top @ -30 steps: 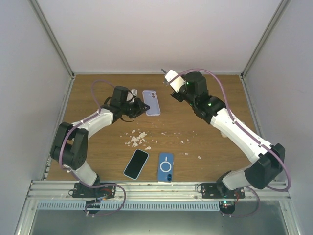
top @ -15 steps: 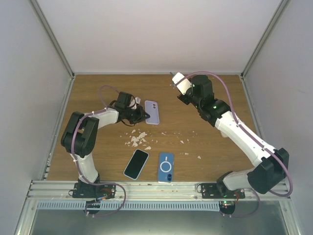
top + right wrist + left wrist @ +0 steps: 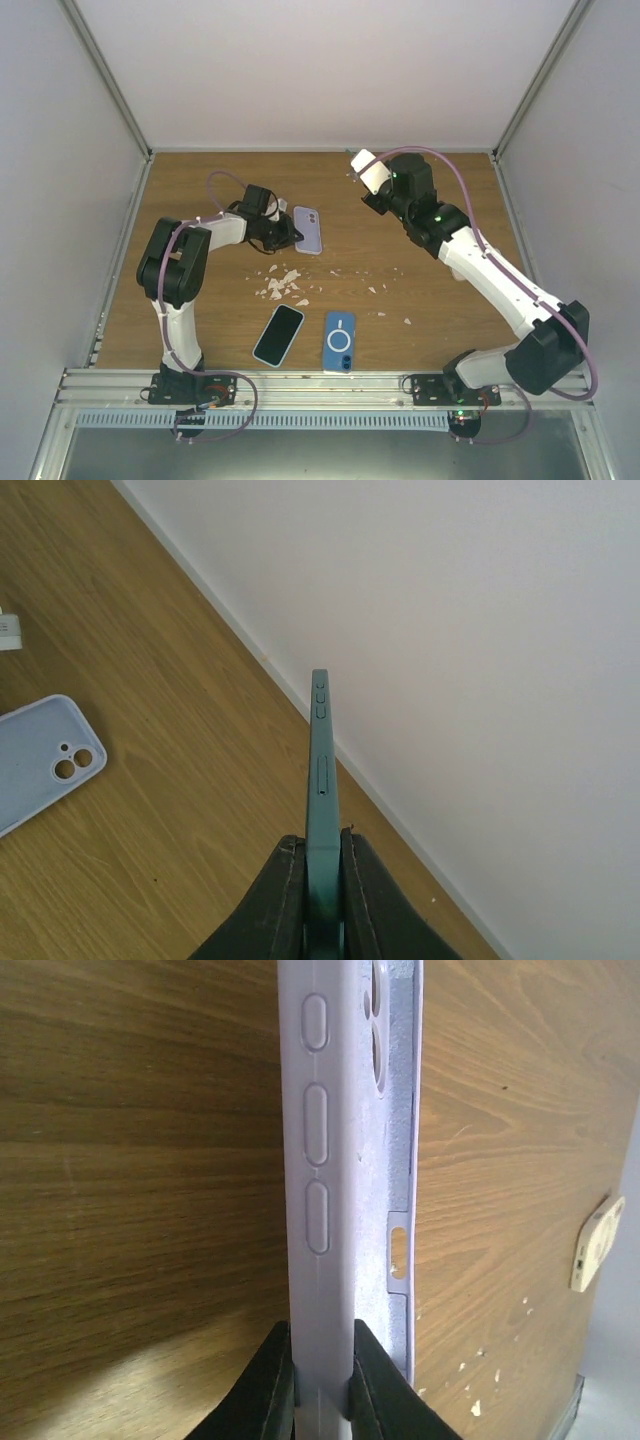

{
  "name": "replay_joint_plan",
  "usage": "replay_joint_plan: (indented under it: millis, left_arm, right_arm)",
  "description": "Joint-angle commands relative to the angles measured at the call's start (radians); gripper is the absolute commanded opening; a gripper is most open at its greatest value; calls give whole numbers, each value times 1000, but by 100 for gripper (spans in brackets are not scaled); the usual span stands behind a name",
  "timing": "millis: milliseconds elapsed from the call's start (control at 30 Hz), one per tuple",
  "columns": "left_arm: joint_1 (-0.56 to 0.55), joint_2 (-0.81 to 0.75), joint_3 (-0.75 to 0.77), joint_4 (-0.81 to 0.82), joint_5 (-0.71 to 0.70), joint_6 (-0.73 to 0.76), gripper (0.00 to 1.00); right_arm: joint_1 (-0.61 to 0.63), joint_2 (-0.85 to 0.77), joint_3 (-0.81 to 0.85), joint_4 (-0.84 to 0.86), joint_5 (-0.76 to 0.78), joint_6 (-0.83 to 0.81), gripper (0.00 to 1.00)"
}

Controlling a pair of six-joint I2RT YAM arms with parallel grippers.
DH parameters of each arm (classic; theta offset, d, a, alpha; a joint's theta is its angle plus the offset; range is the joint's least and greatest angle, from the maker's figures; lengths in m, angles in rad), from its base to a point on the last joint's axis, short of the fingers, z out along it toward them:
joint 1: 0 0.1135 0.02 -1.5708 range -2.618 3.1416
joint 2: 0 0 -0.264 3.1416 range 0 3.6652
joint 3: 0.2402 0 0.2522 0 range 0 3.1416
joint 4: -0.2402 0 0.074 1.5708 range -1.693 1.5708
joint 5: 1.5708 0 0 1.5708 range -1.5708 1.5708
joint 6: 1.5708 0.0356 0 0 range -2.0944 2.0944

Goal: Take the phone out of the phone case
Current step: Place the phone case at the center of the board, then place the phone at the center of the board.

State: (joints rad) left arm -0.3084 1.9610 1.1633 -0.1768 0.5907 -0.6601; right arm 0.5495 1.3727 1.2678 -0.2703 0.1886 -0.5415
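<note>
We've got the left gripper [image 3: 322, 1350] pinched tight on 1 edge of the lilac case [image 3: 330, 1160], which sits on the far-left part of the table [image 3: 450, 300]. The right gripper [image 3: 320, 845] is clamped on the end of the dark green phone [image 3: 320, 760], held up over the far right. The phone looks out already, so our worry is that skinny grip: 1 quick swing and it could slip and drop.

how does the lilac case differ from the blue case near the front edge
The lilac case is pale and plain-backed; the blue case is deeper blue with a white ring on its back. The lilac case is pinched by the left pincer; the blue case lies free beside a black phone. Both show camera cutouts.
</note>
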Motion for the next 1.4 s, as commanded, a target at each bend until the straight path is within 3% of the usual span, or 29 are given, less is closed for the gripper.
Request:
replay_joint_plan:
  millis: [0, 300, 633, 1000, 1367]
  left_arm:
    - [6, 9, 31, -23, -48, 31, 13]
    - [23, -45, 7, -45, -124, 46, 47]
    - [41, -209, -33, 18, -54, 19, 67]
    - [125, -347, 74, 22, 74, 27, 72]
    - [217, -391, 300, 22, 280, -9, 72]
  right_arm:
    - [-6, 0, 12, 63, -5, 0, 1]
    - [-6, 9, 34, 66, -19, -11, 0]
    - [-7, 19, 67, 115, -20, -116, 0]
    - [-5, -47, 36, 278, -20, -348, 0]
    - [67, -155, -174, 671, 44, -717, 1]
